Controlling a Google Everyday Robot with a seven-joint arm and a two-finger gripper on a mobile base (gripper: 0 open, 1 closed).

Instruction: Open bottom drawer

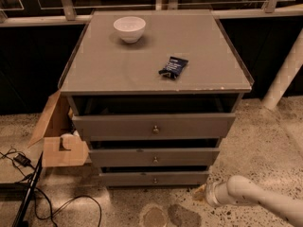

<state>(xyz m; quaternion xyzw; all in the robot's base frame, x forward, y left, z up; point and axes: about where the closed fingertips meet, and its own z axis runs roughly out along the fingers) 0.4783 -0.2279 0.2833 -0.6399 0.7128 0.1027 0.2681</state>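
Note:
The bottom drawer (154, 178) is the lowest and slimmest of three grey drawer fronts of the cabinet, with a small round metal knob (155, 180) at its centre. All three fronts stand slightly out from the cabinet body. My gripper (200, 192) is at the end of the white arm (258, 197) that comes in from the lower right, low over the floor. It sits just right of and below the bottom drawer's right end, apart from the knob.
A white bowl (129, 28) and a small dark packet (173, 66) lie on the cabinet top (156, 74). An open cardboard box (59, 136) stands at the cabinet's left. Black cables (28, 183) trail on the floor at left. A white post (284, 74) stands at right.

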